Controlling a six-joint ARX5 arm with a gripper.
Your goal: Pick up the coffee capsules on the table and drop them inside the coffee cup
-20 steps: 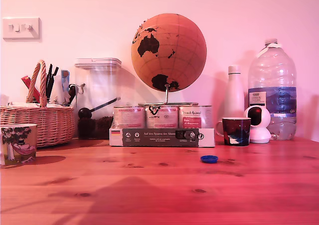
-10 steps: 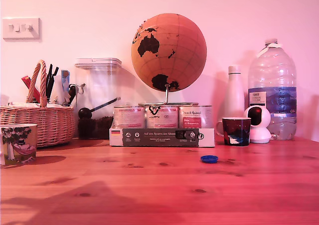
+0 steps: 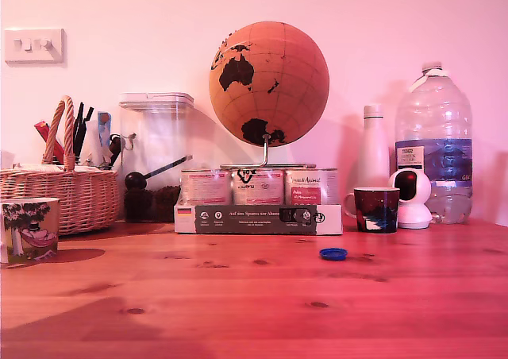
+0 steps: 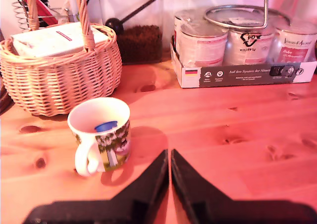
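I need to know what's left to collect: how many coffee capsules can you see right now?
1: a blue capsule lies inside the coffee cup beside the wicker basket. None shows on the table; another could be hidden deeper in the cup.

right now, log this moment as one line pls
pincer: shut, empty, near cup | pale tree-printed coffee cup: upright, glossy blue capsule inside | cream-beige capsule: not seen | flat blue disc: on wooden table

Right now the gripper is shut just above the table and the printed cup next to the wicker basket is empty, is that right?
Not quite. The gripper is shut, and the printed cup does stand beside the wicker basket, but the cup is not empty: the wrist view shows a blue capsule inside it.
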